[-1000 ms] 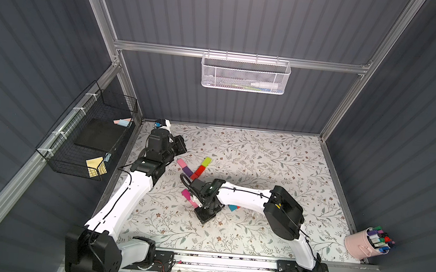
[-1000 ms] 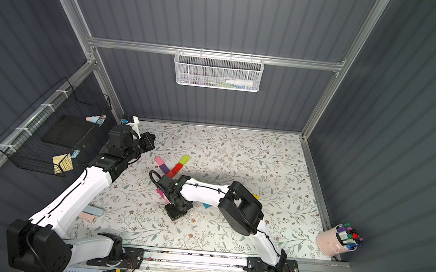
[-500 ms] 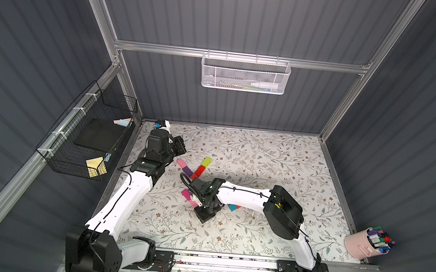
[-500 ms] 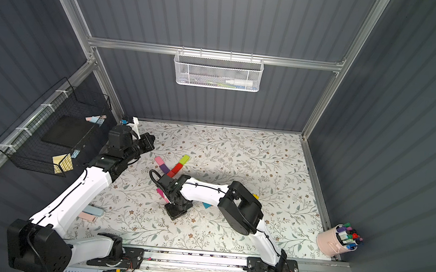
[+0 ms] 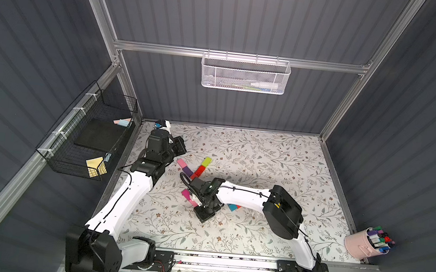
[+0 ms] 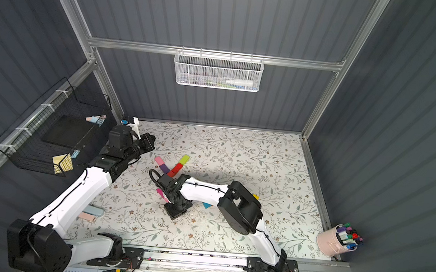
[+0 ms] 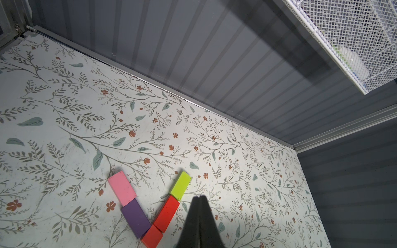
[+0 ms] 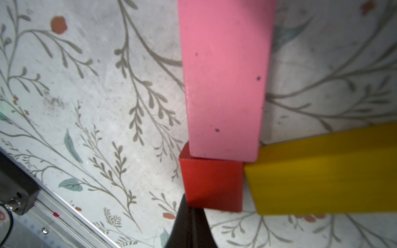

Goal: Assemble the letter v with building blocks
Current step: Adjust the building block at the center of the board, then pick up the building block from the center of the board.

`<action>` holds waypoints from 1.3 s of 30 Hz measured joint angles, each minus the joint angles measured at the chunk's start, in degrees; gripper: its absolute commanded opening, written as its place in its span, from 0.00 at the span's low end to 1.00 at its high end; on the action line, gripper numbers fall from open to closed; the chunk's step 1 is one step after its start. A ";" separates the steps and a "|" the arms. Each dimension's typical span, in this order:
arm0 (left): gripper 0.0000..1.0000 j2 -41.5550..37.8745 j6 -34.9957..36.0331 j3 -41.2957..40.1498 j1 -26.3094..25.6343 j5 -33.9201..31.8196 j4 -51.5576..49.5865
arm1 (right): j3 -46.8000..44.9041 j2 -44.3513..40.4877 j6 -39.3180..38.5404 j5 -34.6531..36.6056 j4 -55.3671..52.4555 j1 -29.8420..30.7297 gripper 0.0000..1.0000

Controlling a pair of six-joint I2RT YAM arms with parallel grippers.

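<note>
Building blocks lie in a V on the floral table: pink [image 7: 121,189], purple [image 7: 135,218], a small red square [image 7: 152,238], a red [image 7: 167,213] and a lime block [image 7: 181,187]; both top views show this V [image 5: 194,167] [image 6: 173,166]. My left gripper [image 7: 198,196] is shut and empty, hovering beside the red and lime arm. My right gripper [image 8: 191,206] is shut, its tip against a red cube [image 8: 212,184]. That cube sits between a long pink block [image 8: 225,75] and a yellow block [image 8: 322,171]. In a top view the right gripper [image 5: 203,212] hides the cube.
Teal and red blocks [image 5: 232,207] lie under the right forearm. A pink cup of markers [image 5: 362,244] stands at the front right. Pastel cases [image 6: 91,213] lie front left. A black wire basket [image 5: 86,139] hangs on the left wall, a white mesh basket [image 5: 245,73] on the back wall.
</note>
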 measured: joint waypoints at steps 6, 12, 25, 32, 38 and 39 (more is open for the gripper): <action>0.31 -0.48 0.52 0.00 0.00 0.17 0.15 | -5.81 -8.04 0.52 4.66 2.73 0.09 0.18; 0.72 -7.58 2.99 0.76 0.00 1.38 2.97 | -12.70 -30.69 3.17 14.36 6.43 -2.78 0.72; 0.86 2.10 6.80 5.05 -22.73 5.68 14.43 | -27.56 -53.92 12.13 20.94 -0.81 -35.50 0.89; 0.88 23.02 9.94 17.75 -43.54 -3.21 9.99 | -26.64 -62.18 12.52 22.34 -7.50 -53.37 0.92; 0.87 36.96 10.08 28.06 -48.46 -9.20 2.78 | -21.29 -67.04 9.66 20.31 -11.19 -66.01 0.92; 0.88 39.32 10.10 30.69 -48.94 -10.38 1.11 | -20.70 -67.49 9.27 19.47 -11.32 -67.69 0.92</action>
